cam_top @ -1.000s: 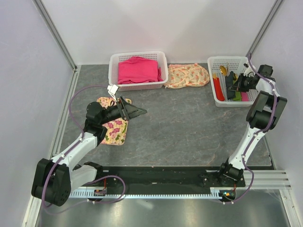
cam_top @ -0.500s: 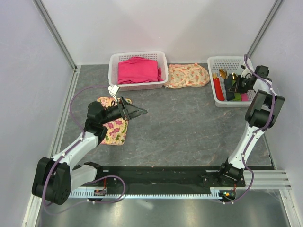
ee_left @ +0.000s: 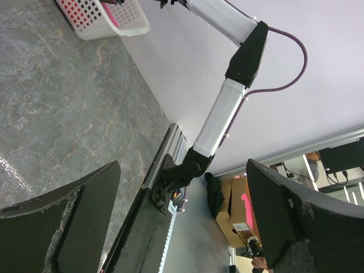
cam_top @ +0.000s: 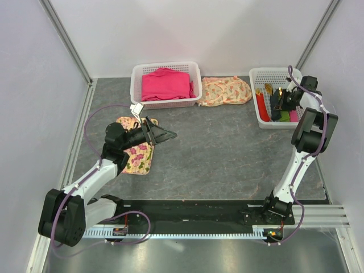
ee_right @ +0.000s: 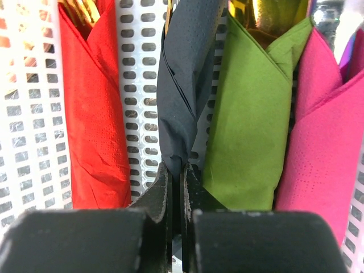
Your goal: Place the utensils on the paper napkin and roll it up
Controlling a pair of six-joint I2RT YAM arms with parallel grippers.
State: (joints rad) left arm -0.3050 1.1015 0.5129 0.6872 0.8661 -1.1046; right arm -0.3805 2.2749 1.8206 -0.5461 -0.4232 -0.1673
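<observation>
On the left of the surface (cam_top: 227, 153), the left end effector (cam_top: 161, 133) hangs over the right edge of a floral mat (cam_top: 138, 159). Its two fingers are spread wide and hold nothing; its wrist view shows bare stone and the opposite arm between them. It is well apart from the paper napkin. Behind it, at the far wall, a white basket (cam_top: 165, 104) holds a folded pink cloth (cam_top: 166, 84), and a second floral cloth (cam_top: 224, 91) lies just beside that basket on its right. At the far right corner stands a smaller lattice basket (cam_top: 254, 105), into which the right end effector (ee_right: 176, 179) reaches. Its fingers are pressed together, with the lower end of the paper napkin (ee_right: 182, 96) pinched between their tips. The napkin is black and loosely folded into a long narrow shape. It runs straight away from the fingertips along the basket floor. To its left, with a strip of bare lattice between them, lies a red roll (ee_right: 94, 114) with gold tips (ee_right: 77, 10) showing at its far end. On its right a green roll (ee_right: 250, 114) lies just beside it, and a pink roll (ee_right: 324, 136) touches the green one. Whether any cutlery sits inside the black napkin cannot be told.
</observation>
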